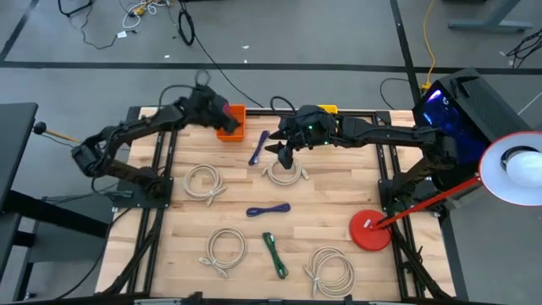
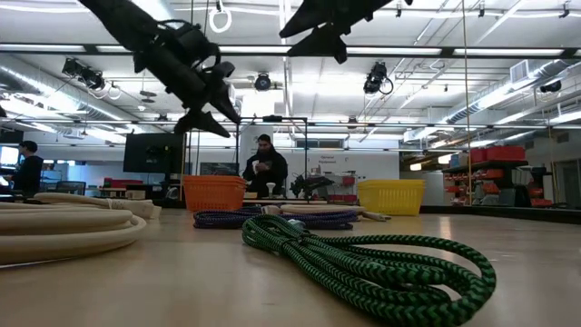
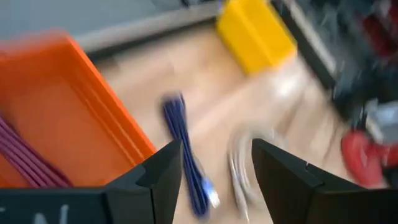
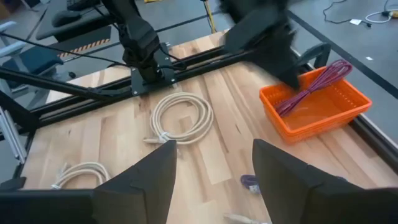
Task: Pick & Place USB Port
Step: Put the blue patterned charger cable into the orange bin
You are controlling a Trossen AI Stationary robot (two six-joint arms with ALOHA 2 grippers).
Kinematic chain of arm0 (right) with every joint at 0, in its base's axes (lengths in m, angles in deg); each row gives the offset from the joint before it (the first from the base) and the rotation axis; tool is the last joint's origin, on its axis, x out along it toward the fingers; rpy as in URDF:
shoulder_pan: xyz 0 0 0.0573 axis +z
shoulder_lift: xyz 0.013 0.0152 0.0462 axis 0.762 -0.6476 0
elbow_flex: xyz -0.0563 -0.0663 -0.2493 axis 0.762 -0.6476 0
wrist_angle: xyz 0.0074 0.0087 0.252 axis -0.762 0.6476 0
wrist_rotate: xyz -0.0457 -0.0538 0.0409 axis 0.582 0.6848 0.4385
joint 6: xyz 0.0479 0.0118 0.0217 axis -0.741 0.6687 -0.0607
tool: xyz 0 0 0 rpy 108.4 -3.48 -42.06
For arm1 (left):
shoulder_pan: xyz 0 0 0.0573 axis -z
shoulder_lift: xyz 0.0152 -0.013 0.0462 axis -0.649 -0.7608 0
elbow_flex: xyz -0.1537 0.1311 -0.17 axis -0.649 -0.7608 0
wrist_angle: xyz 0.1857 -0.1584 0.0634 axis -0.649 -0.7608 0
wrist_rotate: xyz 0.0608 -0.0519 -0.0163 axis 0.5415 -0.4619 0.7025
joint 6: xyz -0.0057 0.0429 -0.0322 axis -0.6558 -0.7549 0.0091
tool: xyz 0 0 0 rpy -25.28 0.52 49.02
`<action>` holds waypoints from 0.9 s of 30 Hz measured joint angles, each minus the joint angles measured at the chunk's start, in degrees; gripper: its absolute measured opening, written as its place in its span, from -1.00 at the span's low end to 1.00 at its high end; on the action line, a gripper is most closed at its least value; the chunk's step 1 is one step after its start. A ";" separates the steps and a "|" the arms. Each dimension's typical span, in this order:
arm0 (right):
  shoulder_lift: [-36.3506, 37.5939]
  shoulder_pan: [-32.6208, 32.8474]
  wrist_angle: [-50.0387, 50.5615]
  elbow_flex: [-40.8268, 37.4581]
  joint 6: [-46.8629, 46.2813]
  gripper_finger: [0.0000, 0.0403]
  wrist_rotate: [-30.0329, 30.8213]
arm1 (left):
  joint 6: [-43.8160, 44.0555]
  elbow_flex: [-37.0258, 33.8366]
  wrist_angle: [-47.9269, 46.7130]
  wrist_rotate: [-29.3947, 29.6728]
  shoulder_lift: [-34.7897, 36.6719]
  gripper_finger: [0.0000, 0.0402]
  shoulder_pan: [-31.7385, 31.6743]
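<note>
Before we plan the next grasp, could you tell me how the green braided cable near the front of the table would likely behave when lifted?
The green braided cable lies folded in a loose bundle, so it would probably sag and droop from a single pinch. A tie holds its strands together near one end, but loops may spread. It looks light, and its woven sheath should not be slippery.

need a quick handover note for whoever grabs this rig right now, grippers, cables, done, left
Left gripper: open, empty, above the orange plastic basket at the table's far edge.
Right gripper: open, empty, over a coiled beige cable mid-table.
Done: a purple cable lies in the orange basket.
Left: two blue cables, a green braided cable and beige coils lie on the wooden table. The yellow plastic basket sits beside the orange one; its contents are not visible.
</note>
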 joint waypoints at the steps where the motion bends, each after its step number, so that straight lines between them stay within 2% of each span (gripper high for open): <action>1: 0.00 -0.10 0.00 0.00 0.19 0.04 -0.06 | 0.59 0.00 -1.79 1.46 0.02 -0.02 2.41; 5: 0.00 -0.12 -0.02 0.00 0.97 0.04 -0.24 | 0.75 -0.02 -8.04 10.96 -1.05 -0.02 10.95; 7: 0.00 -0.10 -0.02 0.00 1.00 0.04 -0.37 | 0.98 -0.10 -10.04 14.30 -1.93 -0.02 13.03; 13: -0.02 -0.10 -0.07 0.00 1.40 0.04 -1.46 | 4.85 0.00 -8.93 17.33 -5.57 -0.02 16.85; 27: -0.02 0.42 0.50 0.00 2.04 0.04 -4.63 | 8.84 -0.01 -0.67 17.00 -16.87 -0.02 19.08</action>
